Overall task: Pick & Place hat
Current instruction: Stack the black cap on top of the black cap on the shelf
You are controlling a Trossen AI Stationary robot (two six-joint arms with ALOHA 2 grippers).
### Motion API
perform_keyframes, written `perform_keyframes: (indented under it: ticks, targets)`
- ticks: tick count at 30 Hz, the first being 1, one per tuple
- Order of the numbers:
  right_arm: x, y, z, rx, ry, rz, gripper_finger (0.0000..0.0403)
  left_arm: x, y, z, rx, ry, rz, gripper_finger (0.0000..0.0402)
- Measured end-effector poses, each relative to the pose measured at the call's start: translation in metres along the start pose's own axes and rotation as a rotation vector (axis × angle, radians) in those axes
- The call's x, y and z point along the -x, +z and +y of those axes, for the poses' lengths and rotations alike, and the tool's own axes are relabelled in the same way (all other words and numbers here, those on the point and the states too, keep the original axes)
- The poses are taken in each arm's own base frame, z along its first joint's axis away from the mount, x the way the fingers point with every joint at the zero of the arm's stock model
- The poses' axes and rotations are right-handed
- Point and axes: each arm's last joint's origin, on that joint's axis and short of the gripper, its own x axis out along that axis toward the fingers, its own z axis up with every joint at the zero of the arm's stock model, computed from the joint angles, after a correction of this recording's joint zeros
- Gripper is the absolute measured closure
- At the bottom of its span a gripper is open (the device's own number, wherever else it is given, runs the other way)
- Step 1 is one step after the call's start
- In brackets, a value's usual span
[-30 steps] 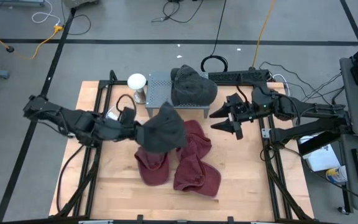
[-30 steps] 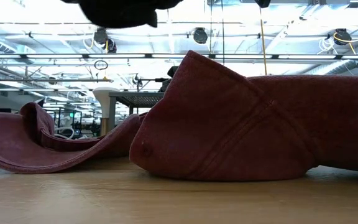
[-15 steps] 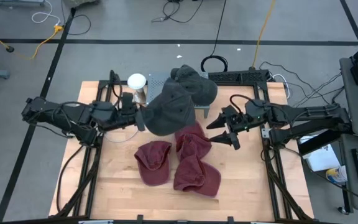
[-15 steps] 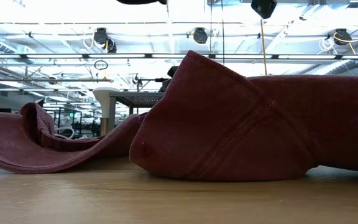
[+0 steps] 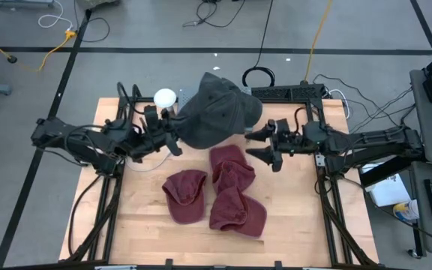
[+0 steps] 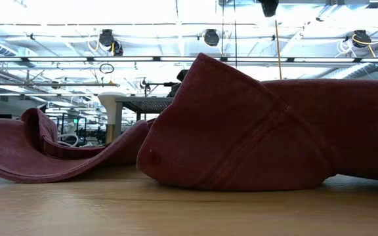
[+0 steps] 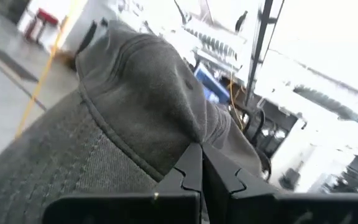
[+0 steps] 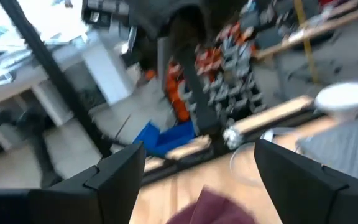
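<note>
Wooden table [image 5: 141, 225] – red hats [image 5: 216, 196] heaped | left tool [image 5: 172, 140] clenched on grey hat [image 5: 212, 116] | right tool [image 5: 263, 144] released

We found three hats [image 5: 214, 191] lying in a cluster at the middle of the table [image 5: 291, 217], two of them touching. Behind them stood a small stand [image 5: 190, 96] near the table's far edge, with a round-topped object [image 5: 165, 98] just to its left. Another hat [image 5: 214, 116] hung over the stand (another one seemed to lie beneath it). The left gripper [image 5: 172, 142] was at this hat's left edge, and the right gripper [image 5: 265, 146] lay to its right, apart from it.
</note>
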Motion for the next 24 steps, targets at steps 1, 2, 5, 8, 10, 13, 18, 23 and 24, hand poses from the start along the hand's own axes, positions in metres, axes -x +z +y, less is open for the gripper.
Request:
perform_keyframes:
  ticks: [1, 2, 5, 8, 10, 13, 18, 23, 24]
  targets:
    - [0.000, 0.002, 0.001, 0.009, 0.001, -0.021, 0.0110, -0.002, -0.001, -0.001, -0.011, -0.001, -0.021, 0.0401]
    - [-0.001, 0.003, 0.001, 0.015, 0.008, -0.040, 0.0110, -0.004, -0.002, -0.001, -0.022, -0.002, -0.041, 0.0401]
    - [-0.002, 0.006, 0.003, 0.033, 0.026, -0.080, 0.0110, -0.012, -0.004, 0.000, -0.028, -0.009, -0.099, 0.0401]
    - [-0.005, 0.008, 0.003, 0.054, 0.015, -0.120, 0.0110, -0.019, -0.007, 0.003, -0.020, -0.015, -0.135, 0.0401]
    - [-0.007, 0.008, 0.002, 0.067, 0.015, -0.133, 0.0110, -0.024, -0.009, 0.005, -0.017, -0.021, -0.149, 0.0401]
    - [-0.009, 0.010, 0.003, 0.073, 0.014, -0.172, 0.0110, -0.030, -0.014, 0.008, -0.019, -0.039, -0.156, 0.0401]
    - [-0.017, 0.008, 0.001, 0.077, 0.013, -0.201, 0.0110, -0.039, -0.024, 0.011, -0.018, -0.084, -0.161, 0.0401]
    - [-0.021, 0.008, 0.001, 0.075, 0.028, -0.228, 0.0110, -0.042, -0.030, 0.012, -0.021, -0.092, -0.154, 0.0401]
    - [-0.021, 0.008, 0.001, 0.074, 0.029, -0.229, 0.0110, -0.042, -0.030, 0.012, -0.021, -0.092, -0.155, 0.0401]
